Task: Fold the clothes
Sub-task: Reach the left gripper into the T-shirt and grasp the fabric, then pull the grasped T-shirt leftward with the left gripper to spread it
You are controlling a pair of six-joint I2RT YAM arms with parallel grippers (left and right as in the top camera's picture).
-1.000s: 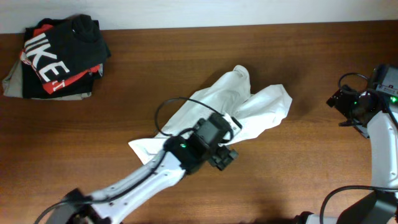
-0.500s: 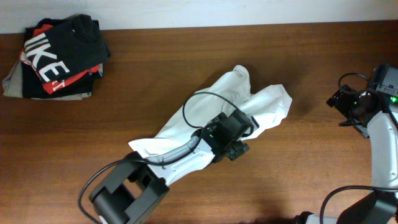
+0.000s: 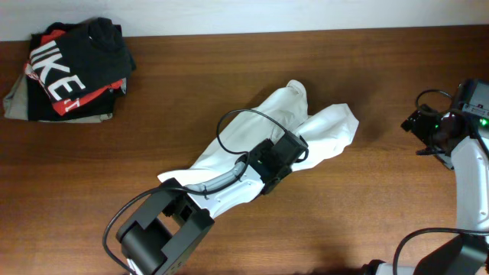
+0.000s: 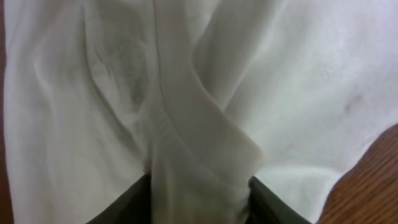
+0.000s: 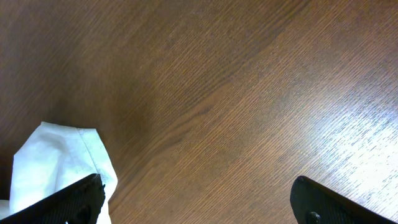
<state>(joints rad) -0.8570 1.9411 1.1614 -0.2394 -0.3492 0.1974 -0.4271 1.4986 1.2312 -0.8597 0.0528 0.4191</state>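
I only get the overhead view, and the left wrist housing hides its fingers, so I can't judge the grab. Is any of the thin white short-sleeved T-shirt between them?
Observer: Yes. The left wrist view shows a bunched ridge of the white T-shirt filling the gap between the dark fingers of the left gripper.
Operator: And is the right gripper open?
Observer: Its wrist view shows the right gripper wide open above the bare brown wooden table, holding nothing. One shirt corner lies at that view's lower left, outside the fingers.
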